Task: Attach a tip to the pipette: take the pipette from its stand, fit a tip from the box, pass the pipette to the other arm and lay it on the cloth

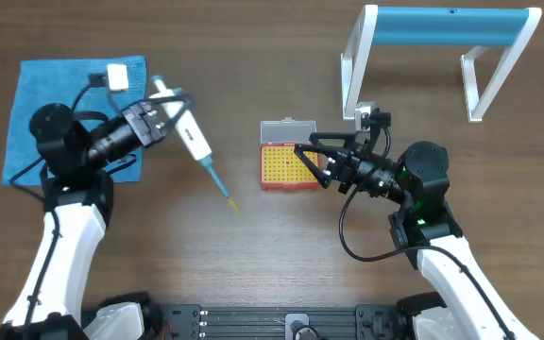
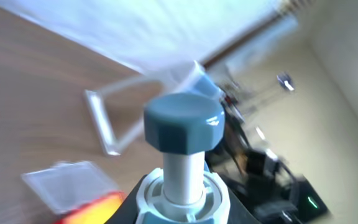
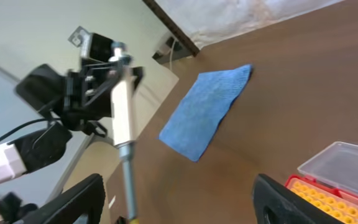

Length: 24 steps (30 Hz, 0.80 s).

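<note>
My left gripper (image 1: 170, 106) is shut on the white body of the pipette (image 1: 195, 140), held in the air just right of the blue cloth (image 1: 64, 104). The pipette slants toward the table's middle, and its blue shaft ends in a yellow tip (image 1: 229, 200). Its grey-blue plunger cap (image 2: 182, 124) looms close in the left wrist view. My right gripper (image 1: 310, 165) stands open by the tip box (image 1: 286, 162), nothing between its fingers (image 3: 73, 202). From there I see the pipette (image 3: 122, 118) in the left gripper (image 3: 95, 78), with the cloth (image 3: 207, 112) behind it.
The tip box holds yellow tips in an orange rack (image 3: 328, 193), and its clear lid (image 1: 288, 128) is folded back. The white and blue pipette stand (image 1: 442, 38) is at the back right. Bare wooden table lies in front of the box.
</note>
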Available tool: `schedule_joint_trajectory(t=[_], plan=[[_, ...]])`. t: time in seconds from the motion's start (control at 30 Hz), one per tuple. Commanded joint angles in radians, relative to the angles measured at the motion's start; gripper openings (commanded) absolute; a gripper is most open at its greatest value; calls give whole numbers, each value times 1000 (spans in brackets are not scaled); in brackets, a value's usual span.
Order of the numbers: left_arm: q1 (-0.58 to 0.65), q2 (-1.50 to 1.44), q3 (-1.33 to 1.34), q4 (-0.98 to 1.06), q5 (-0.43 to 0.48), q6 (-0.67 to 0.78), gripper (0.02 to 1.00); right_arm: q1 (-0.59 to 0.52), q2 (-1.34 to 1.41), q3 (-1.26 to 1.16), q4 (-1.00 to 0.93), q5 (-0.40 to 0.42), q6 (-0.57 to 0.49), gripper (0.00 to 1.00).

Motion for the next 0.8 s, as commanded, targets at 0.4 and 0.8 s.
schedule_joint_trajectory(t=[0.4,0.8], plan=[[227,34,342,-1026,-734,792,29,47,-24,4,2,87,115,763],[339,824,1611,-1821,-1108,1184,27,108,-24,4,-147,172,115,766]])
